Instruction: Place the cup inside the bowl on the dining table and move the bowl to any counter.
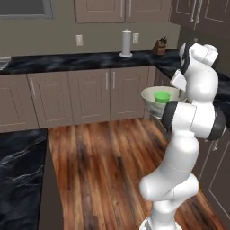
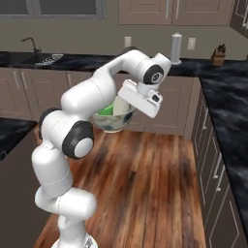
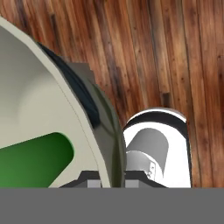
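Gripper (image 3: 109,181) pinching bowl (image 1: 152,99) rim (fingertips mostly cut off), cup (image 1: 162,96) inside, arm hiding bowl's right side

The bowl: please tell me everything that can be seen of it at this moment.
The bowl is round, pale cream, with deep curved sides and a slightly glossy, ceramic-like look. It is upright and carried in the air over the wooden floor, resting on nothing, near the corner of the counter. The gripper is shut on its rim, one finger inside, one outside. The green cup sits inside it.
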{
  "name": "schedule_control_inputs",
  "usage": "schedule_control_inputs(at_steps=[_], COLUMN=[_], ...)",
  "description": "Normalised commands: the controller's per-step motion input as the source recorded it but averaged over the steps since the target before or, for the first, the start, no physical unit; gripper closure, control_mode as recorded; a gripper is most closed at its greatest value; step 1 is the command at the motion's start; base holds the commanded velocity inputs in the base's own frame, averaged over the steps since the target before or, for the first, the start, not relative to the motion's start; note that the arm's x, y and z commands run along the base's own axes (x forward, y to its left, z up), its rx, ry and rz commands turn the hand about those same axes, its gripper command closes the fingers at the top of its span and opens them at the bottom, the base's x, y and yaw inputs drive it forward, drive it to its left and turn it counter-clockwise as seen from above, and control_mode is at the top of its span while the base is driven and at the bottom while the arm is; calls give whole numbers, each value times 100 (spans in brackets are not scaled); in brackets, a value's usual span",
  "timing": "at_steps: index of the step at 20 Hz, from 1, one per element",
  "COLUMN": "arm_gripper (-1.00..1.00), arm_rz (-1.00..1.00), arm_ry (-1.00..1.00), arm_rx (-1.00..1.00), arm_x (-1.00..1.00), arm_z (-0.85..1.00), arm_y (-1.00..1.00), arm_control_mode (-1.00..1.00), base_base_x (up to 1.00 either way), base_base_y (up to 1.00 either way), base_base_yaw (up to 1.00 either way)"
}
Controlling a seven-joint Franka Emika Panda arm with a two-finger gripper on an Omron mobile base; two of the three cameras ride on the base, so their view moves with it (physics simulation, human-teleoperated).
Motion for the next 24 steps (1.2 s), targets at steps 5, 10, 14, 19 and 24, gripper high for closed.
schedule_control_inputs(at_steps=[5,10,14,19,24], arm_gripper=[100,100,100,100,100], arm_rz=[0,0,0,0,0], arm_ry=[0,0,0,0,0], arm_rx=[0,0,0,0,0], arm_x=[0,0,0,0,0], arm_z=[0,0,0,0,0], arm_y=[0,0,0,0,0], arm_control_mode=[100,100,100,100,100], base_base_x=[6,0,0,0,0], base_base_y=[-28,-21,-17,-21,-16], base_base_yaw=[-21,-23,-26,-33,-40])
